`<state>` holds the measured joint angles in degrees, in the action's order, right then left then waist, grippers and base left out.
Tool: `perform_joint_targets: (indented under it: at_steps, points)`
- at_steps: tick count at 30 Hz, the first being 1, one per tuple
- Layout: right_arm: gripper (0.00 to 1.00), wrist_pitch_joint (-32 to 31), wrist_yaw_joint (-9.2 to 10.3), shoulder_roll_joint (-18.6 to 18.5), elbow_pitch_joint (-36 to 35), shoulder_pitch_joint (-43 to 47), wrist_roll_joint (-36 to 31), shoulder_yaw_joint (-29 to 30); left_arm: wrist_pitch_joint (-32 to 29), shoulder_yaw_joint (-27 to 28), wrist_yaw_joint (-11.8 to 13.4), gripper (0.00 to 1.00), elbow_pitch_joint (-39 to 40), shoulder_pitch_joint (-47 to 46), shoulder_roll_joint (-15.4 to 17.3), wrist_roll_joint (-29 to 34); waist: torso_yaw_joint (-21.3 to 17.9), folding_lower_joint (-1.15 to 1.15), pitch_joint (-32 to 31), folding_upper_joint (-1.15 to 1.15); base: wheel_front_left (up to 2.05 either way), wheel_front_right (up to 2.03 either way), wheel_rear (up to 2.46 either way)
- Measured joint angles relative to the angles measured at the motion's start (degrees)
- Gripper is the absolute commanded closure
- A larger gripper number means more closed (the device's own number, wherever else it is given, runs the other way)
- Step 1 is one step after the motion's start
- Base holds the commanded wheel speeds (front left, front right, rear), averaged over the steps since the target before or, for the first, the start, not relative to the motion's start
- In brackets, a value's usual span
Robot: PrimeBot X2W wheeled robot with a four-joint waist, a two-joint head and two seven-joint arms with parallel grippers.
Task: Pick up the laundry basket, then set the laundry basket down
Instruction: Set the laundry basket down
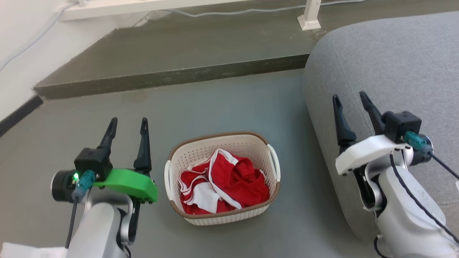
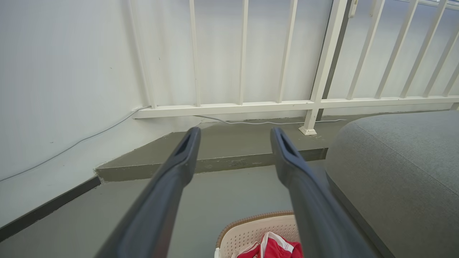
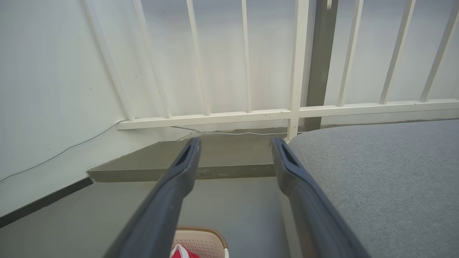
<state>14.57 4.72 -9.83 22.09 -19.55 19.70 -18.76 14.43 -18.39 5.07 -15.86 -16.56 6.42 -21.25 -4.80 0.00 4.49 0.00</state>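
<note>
The laundry basket (image 1: 263, 147), cream and perforated with a brown rim and white side handles, stands on the grey floor in the middle of the head view, holding red and white clothes (image 1: 222, 184). My left gripper (image 1: 129, 123) hangs open to the basket's left, clear of it. Over to the right, above the sofa's edge, my right gripper (image 1: 350, 97) is open too. The basket's far rim (image 2: 251, 217) peeks in low in the left wrist view between my open left gripper (image 2: 235, 134) fingers. It also shows at the bottom of the right wrist view as basket (image 3: 200, 240), below my right gripper (image 3: 235, 143).
A grey sofa (image 1: 387, 71) fills the right side, close to the basket. A raised floor step (image 1: 172, 77) runs across behind the basket, with a white railing (image 2: 315, 104) and a cable (image 2: 251, 122) beyond it. A white wall (image 1: 21, 46) borders the left.
</note>
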Motion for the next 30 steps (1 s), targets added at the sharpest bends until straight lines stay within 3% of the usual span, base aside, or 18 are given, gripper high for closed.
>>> perform_joint_targets:
  at_steps: [30]
  points:
    - [0.00,0.00,1.21,-0.67,-6.41,16.61,-3.10,0.32,0.00,1.62,1.08,0.00,9.31,19.25,-0.12,1.46,0.18,0.00,-4.88,0.00,0.00,0.00,0.00]
